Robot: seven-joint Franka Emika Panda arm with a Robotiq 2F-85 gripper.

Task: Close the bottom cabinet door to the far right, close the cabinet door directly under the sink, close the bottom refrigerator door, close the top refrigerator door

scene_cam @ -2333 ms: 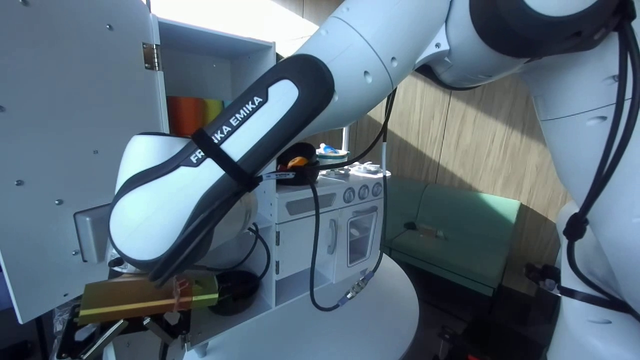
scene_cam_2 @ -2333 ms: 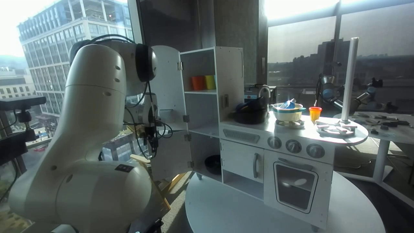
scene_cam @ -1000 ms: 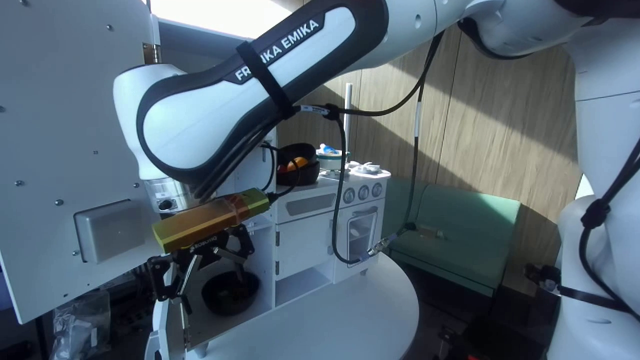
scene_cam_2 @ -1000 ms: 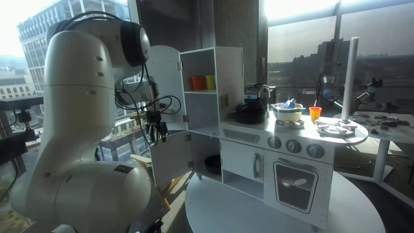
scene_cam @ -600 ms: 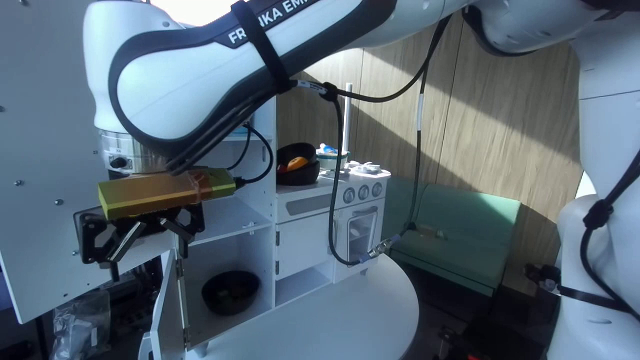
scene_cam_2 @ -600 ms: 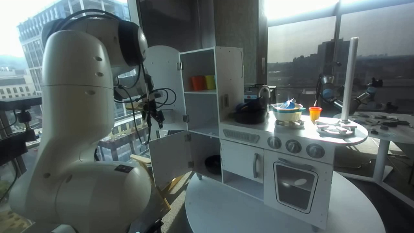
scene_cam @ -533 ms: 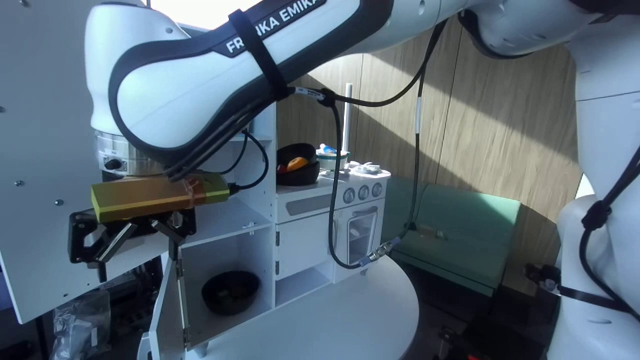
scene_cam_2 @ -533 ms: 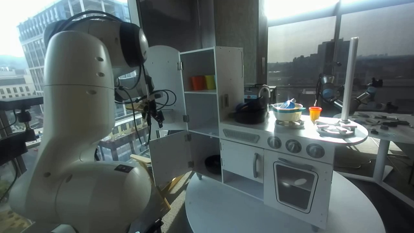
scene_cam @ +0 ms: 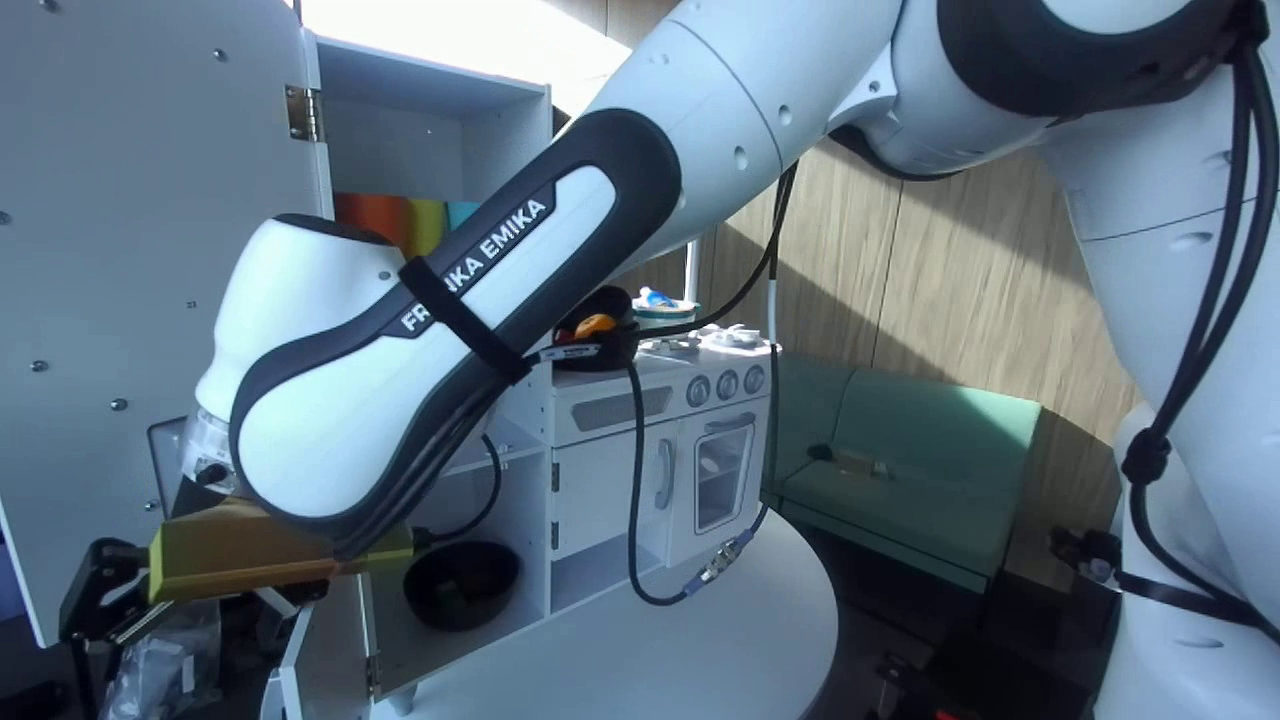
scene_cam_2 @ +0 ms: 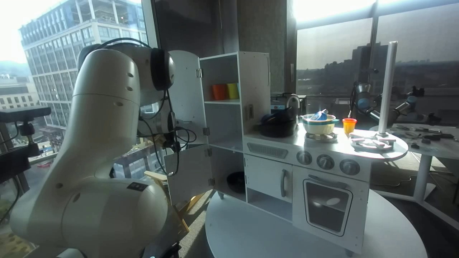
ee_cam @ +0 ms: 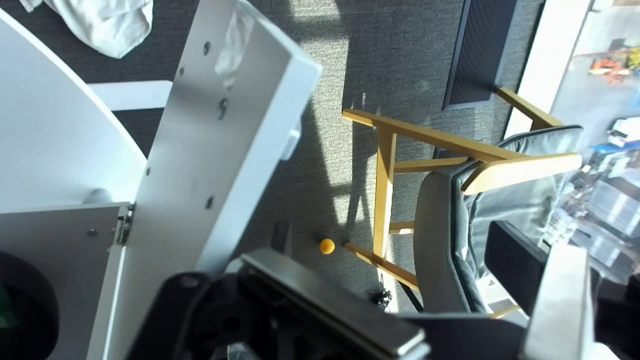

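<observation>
The top refrigerator door (scene_cam: 120,210) (scene_cam_2: 185,86) stands wide open. The bottom refrigerator door (scene_cam: 330,650) (scene_cam_2: 192,173) also stands open. Its inner face (ee_cam: 200,130) shows in the wrist view, with the hinge near the compartment. The cabinet door under the sink (scene_cam: 608,490) (scene_cam_2: 266,175) is shut. The oven-style door at the far right (scene_cam: 722,470) (scene_cam_2: 327,206) is shut. My gripper (ee_cam: 397,250) is open and empty, with its fingers (ee_cam: 515,265) wide apart. It is low beside the open refrigerator doors; its fingertips are hidden in an exterior view.
A black bowl (scene_cam: 462,585) sits in the bottom refrigerator compartment. Coloured cups (scene_cam_2: 225,91) stand on the upper shelf. Dark bowls (scene_cam_2: 279,125) and a pot (scene_cam_2: 319,124) are on the counter. A chair (ee_cam: 445,235) stands on the floor beyond the gripper.
Since about half a second ago my arm has come down and the gripper has tilted, moving lower and left in an exterior view. The bottom refrigerator door stands slightly further open.
</observation>
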